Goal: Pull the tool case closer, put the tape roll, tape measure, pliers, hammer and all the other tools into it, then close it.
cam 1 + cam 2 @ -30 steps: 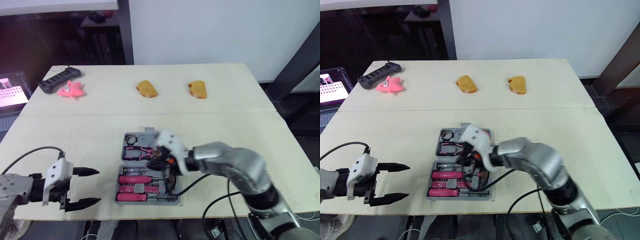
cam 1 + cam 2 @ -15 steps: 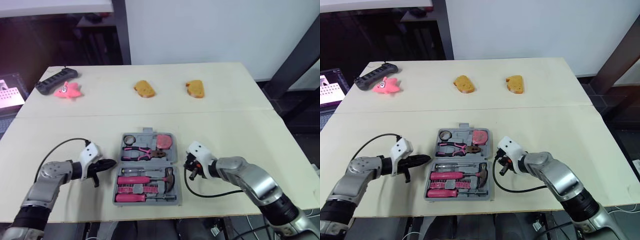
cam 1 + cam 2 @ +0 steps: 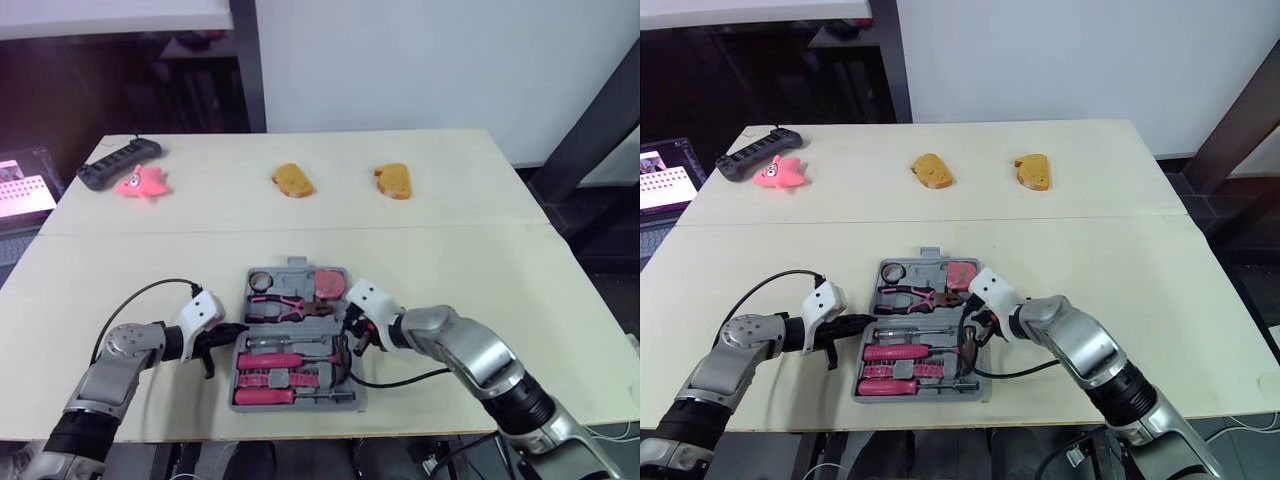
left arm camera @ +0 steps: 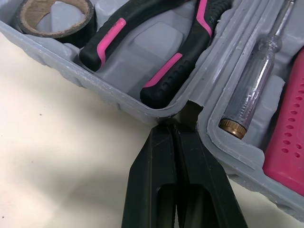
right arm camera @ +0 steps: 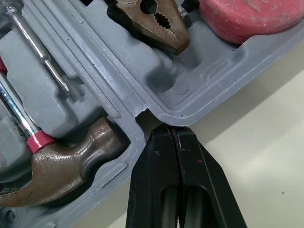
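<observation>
In the left wrist view the black tape roll with a brown cardboard core (image 4: 54,16) is cut by the picture's edge, as are the head of the black-and-pink-handled pliers (image 4: 175,61) and the tip of the clear-bodied tester screwdriver (image 4: 251,90). In the right wrist view the round pink tape measure (image 5: 247,19) and the shaft of the brown steel hammer (image 5: 61,161) run out of frame. From the head, the pink-handled pieces in the near half of the grey plastic tool case (image 3: 297,264) can be told apart.
</observation>
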